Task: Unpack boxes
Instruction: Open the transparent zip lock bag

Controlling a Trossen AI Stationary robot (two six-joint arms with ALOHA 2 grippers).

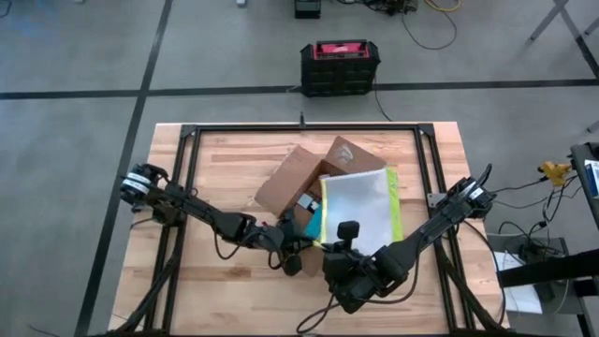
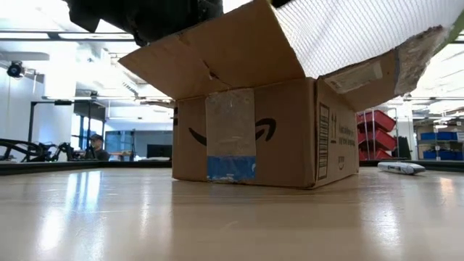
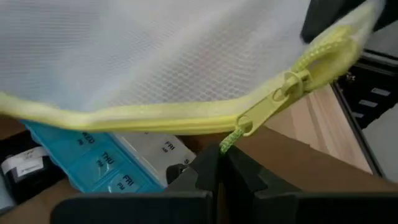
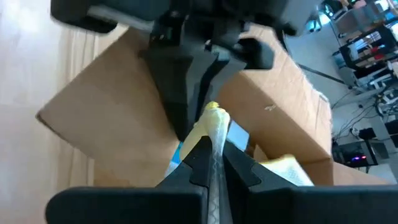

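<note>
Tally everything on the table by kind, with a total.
Cardboard box: 1
Mesh pouch, yellow-edged: 1
Blue pill organizer: 1
White object at the table's edge: 1
Black item with a white label: 1
Total: at least 5

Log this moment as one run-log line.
box: open, on table | pouch: over box | right tool: shut on pouch | left tool: shut

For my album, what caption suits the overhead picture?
Both grippers, left and right, pinch a yellow-edged pouch over the open cardboard box.
</note>
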